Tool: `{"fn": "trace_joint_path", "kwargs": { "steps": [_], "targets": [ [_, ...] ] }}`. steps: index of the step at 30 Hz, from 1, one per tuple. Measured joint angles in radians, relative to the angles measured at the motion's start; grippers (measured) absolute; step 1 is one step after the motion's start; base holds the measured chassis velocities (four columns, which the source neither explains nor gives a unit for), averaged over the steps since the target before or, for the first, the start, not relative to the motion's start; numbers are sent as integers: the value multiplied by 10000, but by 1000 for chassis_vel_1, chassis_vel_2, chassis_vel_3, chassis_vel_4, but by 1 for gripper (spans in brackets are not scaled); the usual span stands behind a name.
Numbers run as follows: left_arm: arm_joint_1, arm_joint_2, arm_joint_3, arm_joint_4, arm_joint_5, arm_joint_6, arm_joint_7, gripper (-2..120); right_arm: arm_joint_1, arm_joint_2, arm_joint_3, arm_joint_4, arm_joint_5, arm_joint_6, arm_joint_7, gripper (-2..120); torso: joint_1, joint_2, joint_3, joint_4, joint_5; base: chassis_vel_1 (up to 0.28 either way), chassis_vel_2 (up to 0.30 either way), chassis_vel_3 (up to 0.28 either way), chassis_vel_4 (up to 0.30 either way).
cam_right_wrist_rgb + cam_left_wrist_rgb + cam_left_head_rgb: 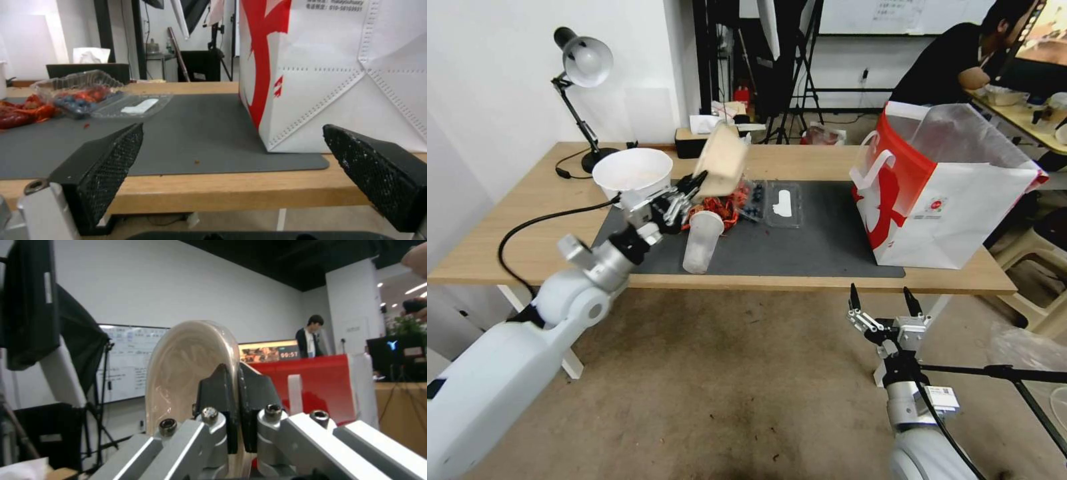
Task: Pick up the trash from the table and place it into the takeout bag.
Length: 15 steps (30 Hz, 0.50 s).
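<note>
My left gripper (696, 182) is shut on the rim of the oval translucent lidded container (721, 160), which it holds tilted in the air above the table (527, 220). The left wrist view shows the fingers (218, 396) clamped on the container (184, 363). Below it on the dark mat (820, 247) stand a frosted plastic cup (702, 241) and a pile of red crayfish (724, 210). The takeout bag (954, 207) stands open at the table's right end. My right gripper (880, 292) is held open just in front of the table's front edge, facing the bag (333, 66).
A white bowl (632, 172) and a black desk lamp (584, 63) with its cable sit at the back left. A clear clamshell box (770, 202) with berries lies mid-mat. A tissue box (694, 137) stands at the far edge. A person sits behind the bag.
</note>
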Motion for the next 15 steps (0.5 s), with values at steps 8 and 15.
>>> {"fn": "trace_joint_path", "kwargs": {
  "steps": [8, 15],
  "targets": [
    [-1923, -357, 1495, 640, -371, 122, -110, 1, 109, 25, 73, -59, 0, -49, 45, 100, 0, 0, -1, 2, 3, 0, 0, 0, 0],
    [-3960, -1057, 3104, 1440, -674, 254, -253, 1, 225, 97, 99, -171, -2, -59, 50, 100, 0, 0, -1, 1, 3, 0, 0, 0, 0]
  ]
}}
